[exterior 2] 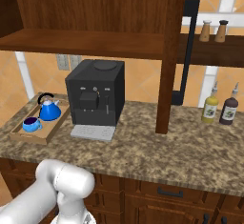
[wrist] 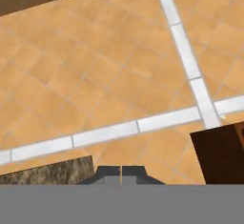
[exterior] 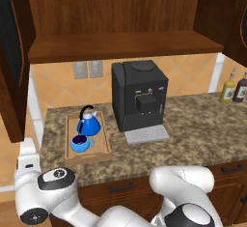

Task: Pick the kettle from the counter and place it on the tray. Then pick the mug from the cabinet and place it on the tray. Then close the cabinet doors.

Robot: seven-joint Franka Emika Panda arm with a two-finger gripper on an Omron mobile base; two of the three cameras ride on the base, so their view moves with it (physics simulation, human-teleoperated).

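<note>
The tray (exterior: 87, 156) lies on the counter (exterior: 193, 134) just left of the black coffee machine (exterior: 140, 95), near the counter's left end. On it stand the kettle (exterior: 89, 123) at the far end and the mug (exterior: 80, 143) right in front of it, nearer the robot; the 2 are close together, and whether they touch cannot be told. The same pair shows from the right side, kettle (exterior 2: 49, 109) behind mug (exterior 2: 31, 123) on the tray (exterior 2: 33, 136).

Above the coffee machine hangs the cabinet (exterior: 120, 23), its shelf board bare. The doors are open: the left door (exterior: 12, 52) stands swung out well left of the machine, the right door (exterior 2: 189, 51) edge-on to its right.

2 bottles (exterior 2: 219, 106) stand on the counter far right of the machine.

The gripper (wrist: 121, 173) has its 2 fingertips pressed together, holding nothing, and faces the orange tiled wall (wrist: 119, 75) with a corner of counter at its lower left.
</note>
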